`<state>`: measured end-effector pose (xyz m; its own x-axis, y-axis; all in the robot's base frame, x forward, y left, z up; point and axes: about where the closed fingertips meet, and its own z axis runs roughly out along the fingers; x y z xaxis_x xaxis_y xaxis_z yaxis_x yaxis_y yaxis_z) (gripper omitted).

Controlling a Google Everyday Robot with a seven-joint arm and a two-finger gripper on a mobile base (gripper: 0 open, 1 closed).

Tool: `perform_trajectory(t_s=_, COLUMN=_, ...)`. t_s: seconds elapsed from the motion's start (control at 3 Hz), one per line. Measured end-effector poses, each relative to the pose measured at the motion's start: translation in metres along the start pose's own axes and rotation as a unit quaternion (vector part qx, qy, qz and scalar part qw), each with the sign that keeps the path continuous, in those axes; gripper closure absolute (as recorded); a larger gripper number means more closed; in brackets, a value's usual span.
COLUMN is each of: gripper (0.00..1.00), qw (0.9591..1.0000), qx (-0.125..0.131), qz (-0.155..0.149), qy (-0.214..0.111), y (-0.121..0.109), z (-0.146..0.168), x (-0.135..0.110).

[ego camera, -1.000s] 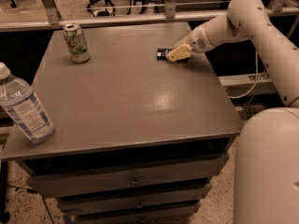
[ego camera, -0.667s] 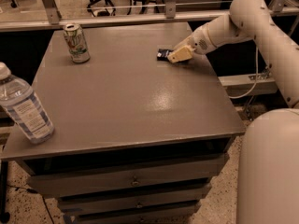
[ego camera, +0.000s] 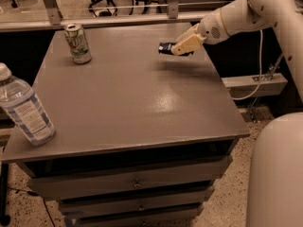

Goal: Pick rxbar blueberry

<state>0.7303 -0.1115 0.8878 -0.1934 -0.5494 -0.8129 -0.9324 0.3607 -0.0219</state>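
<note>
The rxbar blueberry (ego camera: pixel 165 48) is a small flat dark navy bar, held in my gripper (ego camera: pixel 180 47) over the far right part of the grey table (ego camera: pixel 132 98). The bar is lifted off the tabletop; a shadow lies under it. The gripper's tan fingers are shut on the bar's right end, so only its left end shows. My white arm (ego camera: pixel 236 15) reaches in from the upper right.
A green and white soda can (ego camera: pixel 78 43) stands at the table's far left. A clear water bottle (ego camera: pixel 24 106) stands at the near left edge. The table has drawers (ego camera: pixel 135 183) below. Office chairs and a rail stand behind.
My gripper has lifted the bar from the tabletop and now holds it above the surface, with a shadow under it. The can and bottle have not moved on the table.
</note>
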Motion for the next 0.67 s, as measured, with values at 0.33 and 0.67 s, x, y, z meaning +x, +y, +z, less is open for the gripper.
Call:
perform_trajectory(t_s=0.33, gripper=1.00, qw=0.9991, qx=-0.021, qz=-0.007, qy=-0.035, y=0.0109, z=-0.0211, x=-0.0271)
perform_trajectory(t_s=0.67, gripper=1.00, qw=0.9989, qx=-0.022, qz=-0.010, qy=-0.040, y=0.0116, z=-0.0238, x=-0.0323)
